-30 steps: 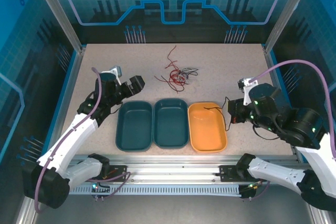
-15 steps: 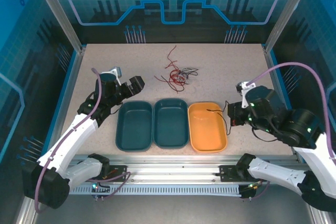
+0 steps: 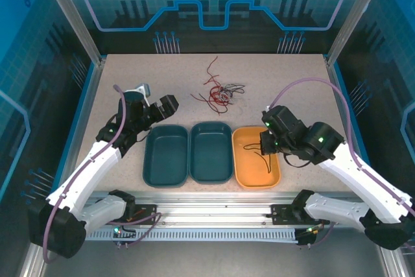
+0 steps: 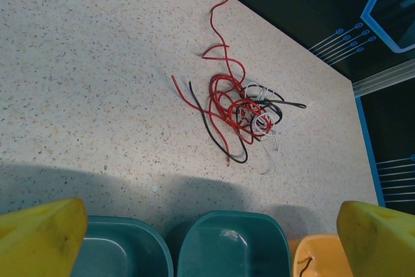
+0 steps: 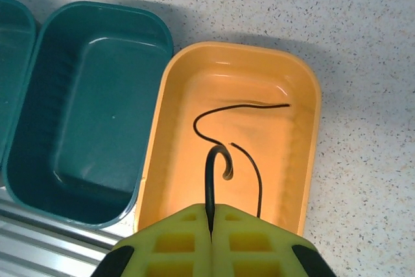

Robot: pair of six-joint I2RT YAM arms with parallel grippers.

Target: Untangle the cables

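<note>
Black cable pinched in right gripper, jaws closed tight, strand dangling into orange tray. Left gripper spread wide, holding nothing, above table. Red, black, white cables lie tangled on table beyond teal trays.

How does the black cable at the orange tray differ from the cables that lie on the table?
The black cable is pinched in the shut right hand and hangs into the orange tray; the tangled cables lie loose on the table. The black cable makes open curves; the tangled cables are red, black and white strands wound together. Both are thin, bendy wires.
</note>
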